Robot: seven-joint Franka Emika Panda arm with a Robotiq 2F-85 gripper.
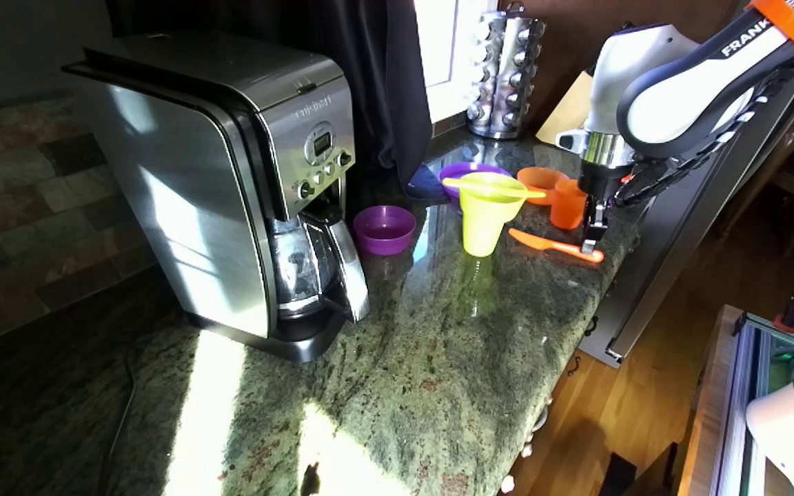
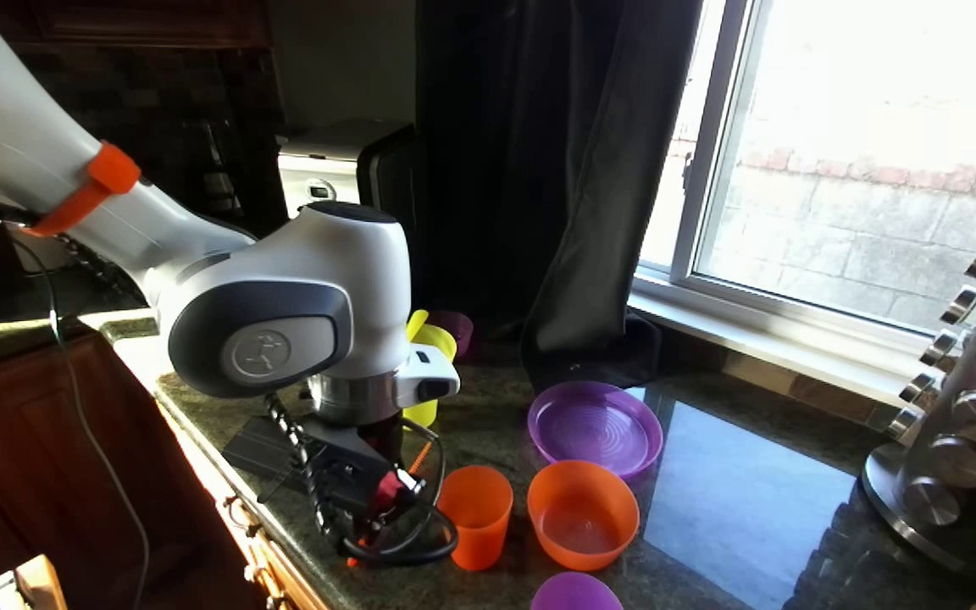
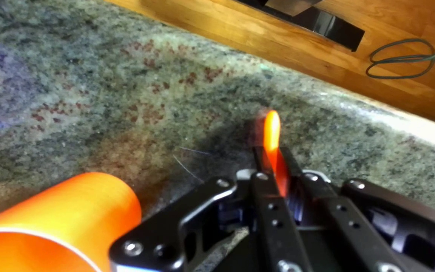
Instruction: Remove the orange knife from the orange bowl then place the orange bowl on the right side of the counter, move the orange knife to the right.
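Observation:
The orange knife (image 1: 540,242) lies low over the counter in an exterior view; whether it touches the counter I cannot tell. My gripper (image 1: 590,244) points down at its handle end. In the wrist view my gripper (image 3: 273,156) is shut on the orange knife (image 3: 272,128), whose rounded handle end sticks out past the fingertips. The orange bowl (image 2: 568,555) stands upright on the counter with nothing seen inside it. It also shows in an exterior view (image 1: 538,180), behind the orange cup. In that other angle the jaws are mostly hidden by the wrist and a cable.
An orange cup (image 2: 479,529) stands close beside the gripper and the bowl. A purple plate (image 2: 598,424) lies behind the bowl. A yellow cup (image 1: 481,224) with a yellow utensil across it, a purple bowl (image 1: 384,238), a coffee maker (image 1: 231,193) and a spice rack (image 1: 504,76) stand around.

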